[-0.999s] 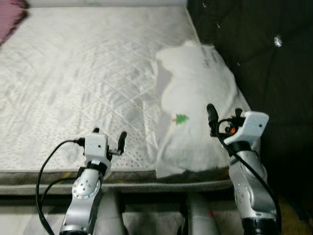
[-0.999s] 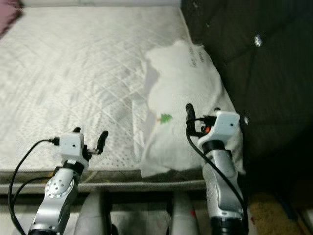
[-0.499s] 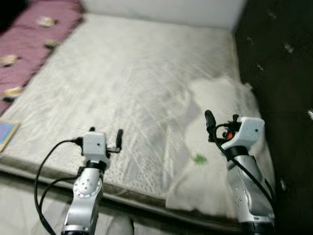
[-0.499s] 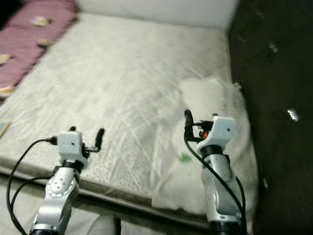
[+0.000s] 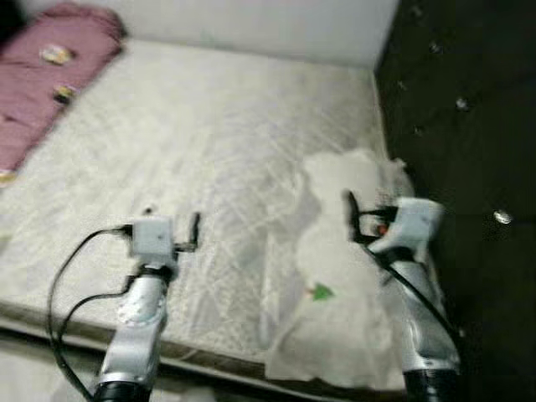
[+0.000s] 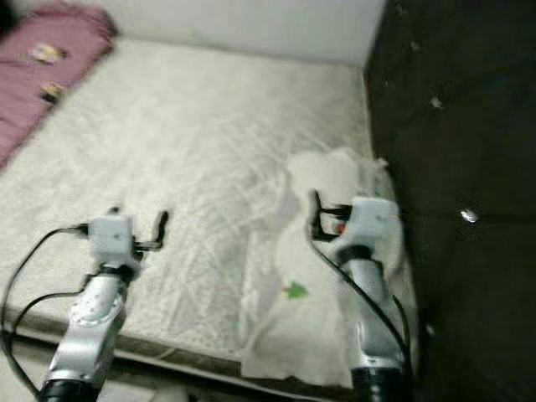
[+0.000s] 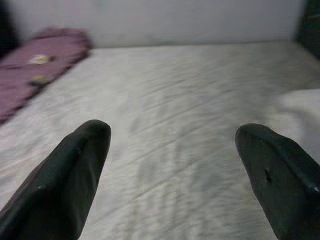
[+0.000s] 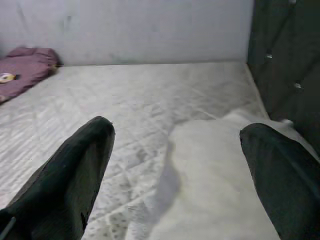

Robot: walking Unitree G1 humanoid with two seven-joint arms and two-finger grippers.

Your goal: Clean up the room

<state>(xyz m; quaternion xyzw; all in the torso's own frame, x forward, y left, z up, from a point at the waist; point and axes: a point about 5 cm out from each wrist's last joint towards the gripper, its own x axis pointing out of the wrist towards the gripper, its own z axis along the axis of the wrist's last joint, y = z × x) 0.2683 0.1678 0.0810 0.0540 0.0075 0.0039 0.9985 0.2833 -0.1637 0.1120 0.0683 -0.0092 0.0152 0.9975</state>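
Two grippers: we hold both of them up over the near part of the mattress (image 5: 209, 142), each one empty
Mattress: white and quilted, bare; we take it as the landmark for all places below
Left gripper (image 7: 172, 145): above the near left part of the mattress, not touching it; in its wrist view the two black fingers (image 7: 75, 165) stand wide apart with only the quilted surface between them
Right gripper (image 8: 175, 150): above the near right part of the mattress, over the white pillow (image 5: 343, 276); its fingers (image 8: 75, 165) are also spread wide and pinch nothing
White pillow: it lies flat on the near right corner of the mattress, along the side next to the dark headboard (image 5: 469, 126); it is crumpled, and a small green tree print (image 5: 319, 291) shows on it toward the near end; its lower edge reaches the near border of the mattress
Dark headboard: black and tufted with shiny buttons, it stands along the right side of the mattress
Purple blanket (image 5: 42, 75): bunched on the far left corner of the mattress, with small pale patterns on it, well apart from the pillow
Wall (image 8: 130, 30): pale, it runs behind the far end of the mattress
Sharpness: the head views are a little blurred, so we cannot tell finer details of the pillow print
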